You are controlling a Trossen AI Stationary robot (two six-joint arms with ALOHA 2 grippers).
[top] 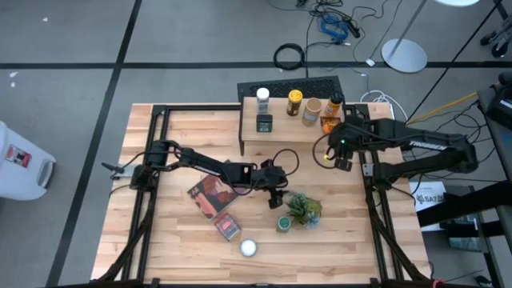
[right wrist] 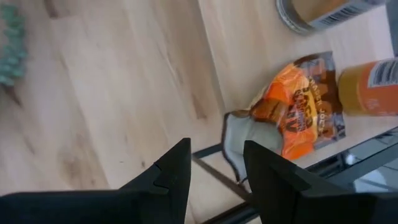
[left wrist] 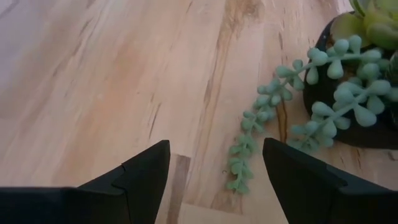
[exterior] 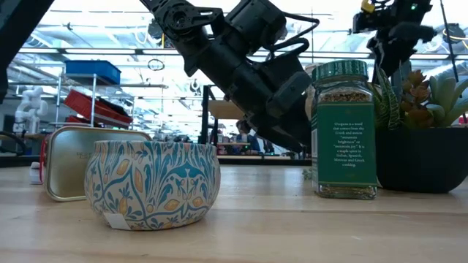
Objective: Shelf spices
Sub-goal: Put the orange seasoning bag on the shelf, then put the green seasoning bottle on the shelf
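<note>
The shelf (top: 292, 133) stands at the table's far side and carries a white-topped jar (top: 262, 96), a dark jar (top: 264, 122), a yellow-topped jar (top: 294, 100), a tan-topped jar (top: 312, 109), an orange bottle (top: 334, 102) and the orange packet (top: 329, 124) (right wrist: 305, 112). My right gripper (top: 344, 162) (right wrist: 214, 165) hovers open just near of the shelf's right end, touching nothing. My left gripper (top: 277, 197) (left wrist: 214, 168) is open above the table beside the potted plant (top: 304, 208). A green-topped jar (top: 284, 222) (exterior: 344, 131), a red tin (top: 228, 227) and a white-topped patterned tin (top: 249, 248) (exterior: 153, 183) stand on the table.
A maroon picture book (top: 211, 194) lies left of my left gripper. The plant's trailing strand (left wrist: 255, 134) lies on the wood between pot and gripper. A gold-coloured tin (exterior: 73, 161) stands behind the patterned tin. Bare wood stretches along the table's left side and in front of the shelf.
</note>
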